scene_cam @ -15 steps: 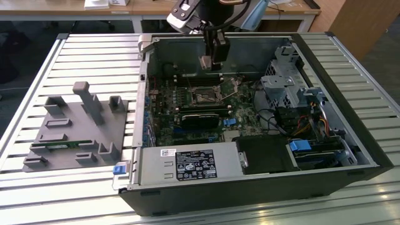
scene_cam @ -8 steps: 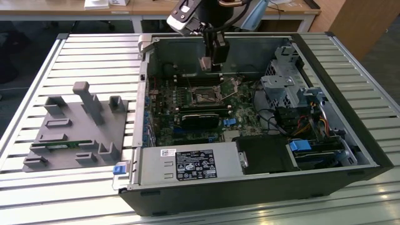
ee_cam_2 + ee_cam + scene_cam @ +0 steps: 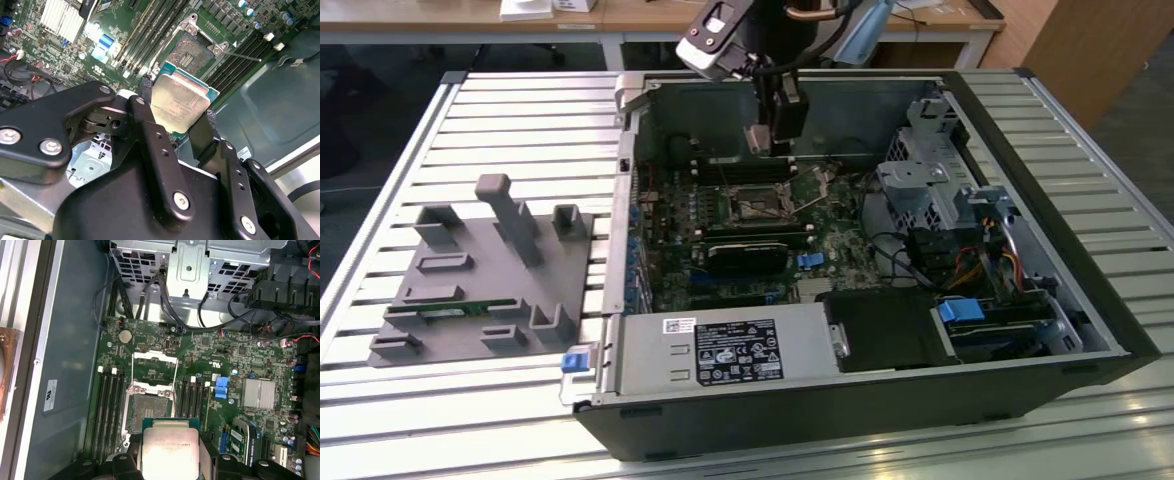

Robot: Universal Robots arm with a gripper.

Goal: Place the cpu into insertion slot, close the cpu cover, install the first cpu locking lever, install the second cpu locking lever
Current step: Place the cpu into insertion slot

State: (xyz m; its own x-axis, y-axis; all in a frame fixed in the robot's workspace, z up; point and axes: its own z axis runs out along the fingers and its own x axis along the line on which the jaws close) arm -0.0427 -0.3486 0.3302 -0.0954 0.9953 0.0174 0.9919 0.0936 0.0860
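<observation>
Tool (image 3: 178, 100) grips the cpu (image 3: 182, 107), its fingers (image 3: 146, 90) clamped on two opposite edges and the silvery top facing both wrist cameras. We note the chip hangs clear of the board, apart from the insertion slot (image 3: 149, 410), whose dark centre lies bare. The cpu cover (image 3: 155, 358) is swung back off the slot. In the exterior view we log the slot at 6 o'clock from the tool, inside the computer case (image 3: 854, 400) on the counter (image 3: 520, 100), with the grey fixture (image 3: 480, 270) at 9 o'clock of the case
</observation>
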